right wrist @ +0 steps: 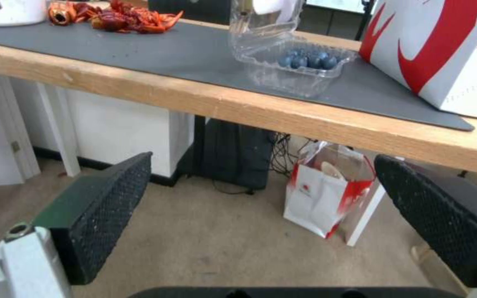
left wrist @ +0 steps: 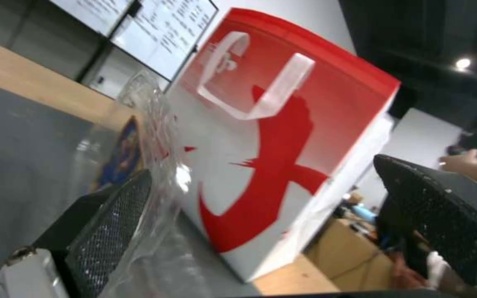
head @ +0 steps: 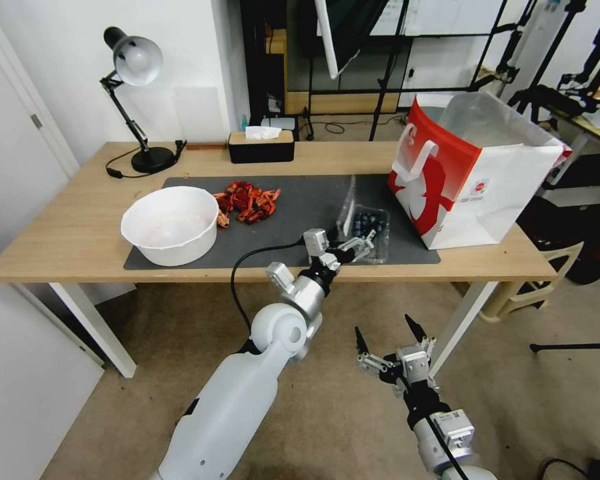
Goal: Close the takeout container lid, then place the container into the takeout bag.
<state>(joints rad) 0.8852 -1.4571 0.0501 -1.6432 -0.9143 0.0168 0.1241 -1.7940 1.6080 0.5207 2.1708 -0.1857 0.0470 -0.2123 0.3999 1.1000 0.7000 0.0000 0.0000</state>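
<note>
The takeout container sits on the grey mat near the table's front edge, just left of the takeout bag. Dark blueberries lie in its base, and its clear lid stands upright and open. My left gripper is open at the container's near side. In the left wrist view one of its fingers rests close against the clear lid, with the red-and-white bag right behind. My right gripper is open in front of the table's front edge, at about table-top height, facing the container; its fingers hold nothing.
A white bowl and a pile of red crayfish lie on the mat's left half. A black tissue box and a desk lamp stand at the back. A small bag sits on the floor under the table.
</note>
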